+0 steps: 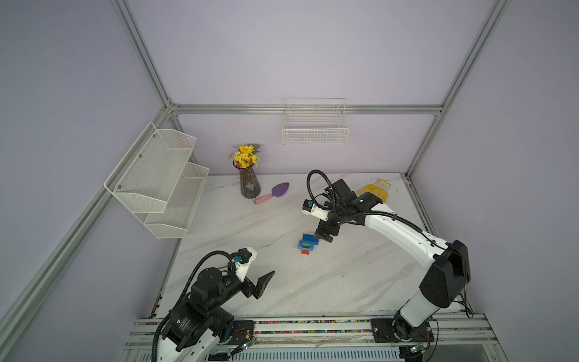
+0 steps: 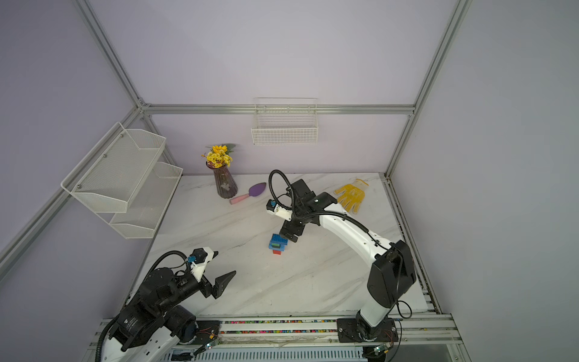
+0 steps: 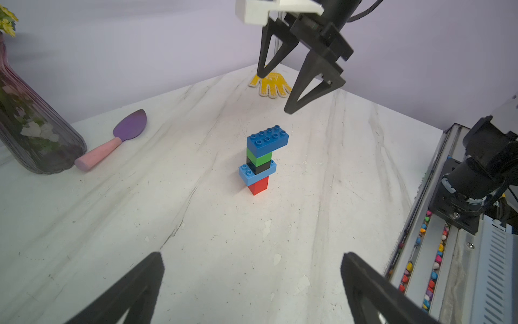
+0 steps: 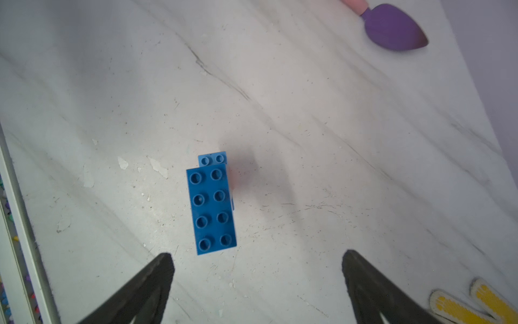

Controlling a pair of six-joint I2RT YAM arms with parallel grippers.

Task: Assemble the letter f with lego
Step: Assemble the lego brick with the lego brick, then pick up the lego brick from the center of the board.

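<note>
On the marble desk (image 1: 282, 282), the right tool (image 3: 276, 92) hangs above the upright letter f (image 3: 262, 160), jaws spread, gripping nothing. The left tool (image 3: 251, 255), also spread, sits well apart. A dark blue brick (image 4: 211, 209) tops the stack.

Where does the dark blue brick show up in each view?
In a top view: dark blue brick just below centre.
In a top view: just below centre too.
Left wrist: near centre, topmost brick.
Right wrist: near centre, studs facing camera.
Shared landmark: purple scoop.

Lego stack (image 3: 262, 161): red, light blue, black, green, blue.
</note>
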